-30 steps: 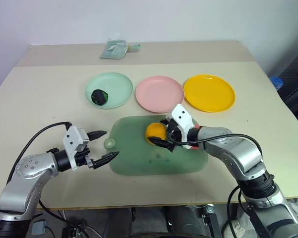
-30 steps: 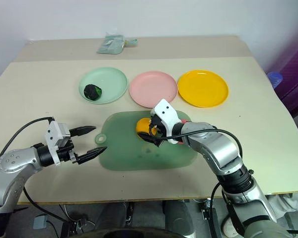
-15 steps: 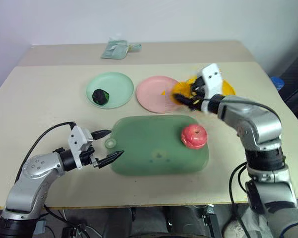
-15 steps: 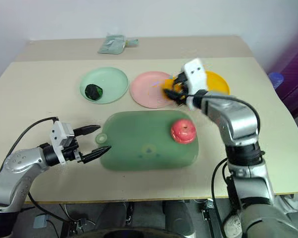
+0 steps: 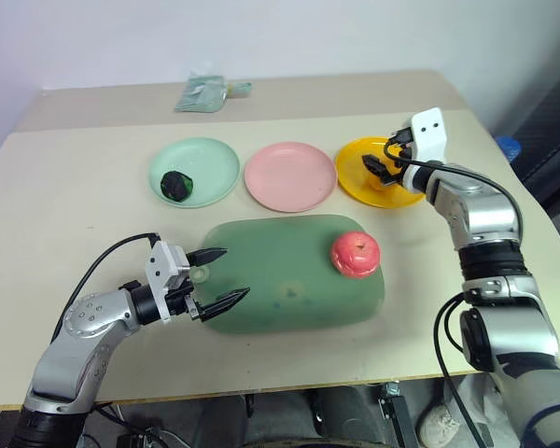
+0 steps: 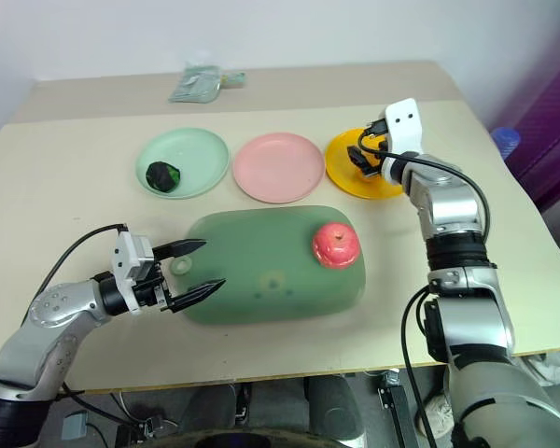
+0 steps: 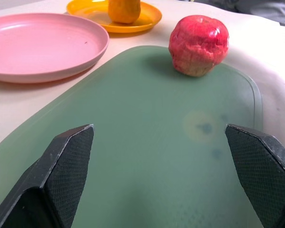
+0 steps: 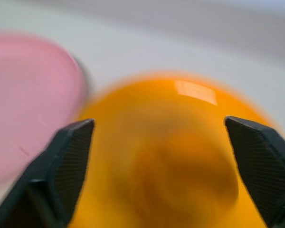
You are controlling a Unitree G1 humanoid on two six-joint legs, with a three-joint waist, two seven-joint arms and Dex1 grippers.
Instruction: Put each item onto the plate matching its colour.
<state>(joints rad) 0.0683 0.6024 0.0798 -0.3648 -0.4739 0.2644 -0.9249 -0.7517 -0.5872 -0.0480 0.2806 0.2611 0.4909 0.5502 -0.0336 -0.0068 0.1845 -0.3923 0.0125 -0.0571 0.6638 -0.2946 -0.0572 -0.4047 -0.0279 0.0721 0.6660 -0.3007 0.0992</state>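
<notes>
**Orange fruit on yellow plate**

Landmark: the green tray [image 5: 280,280]. At its left end my left tool [image 5: 219,275] stood wide open, empty. Beyond it, the dark ball [image 5: 175,184] lay on the mint plate [image 5: 215,163]; the pink plate [image 5: 289,175] sat bare. The red apple [image 5: 356,254] rested on its right end. Beyond that end my right tool [image 5: 381,166] gaped, empty, over the orange fruit [image 7: 124,10] on the yellow plate [image 5: 355,173].

Red apple [image 6: 335,245] on green tray [image 6: 261,271], pink plate [image 6: 279,167] beyond.

We saw glossy plastic on the yellow plate [image 8: 190,95]; the tray [image 7: 147,156] looked matt, translucent; the apple [image 7: 198,45] rough-skinned.
</notes>
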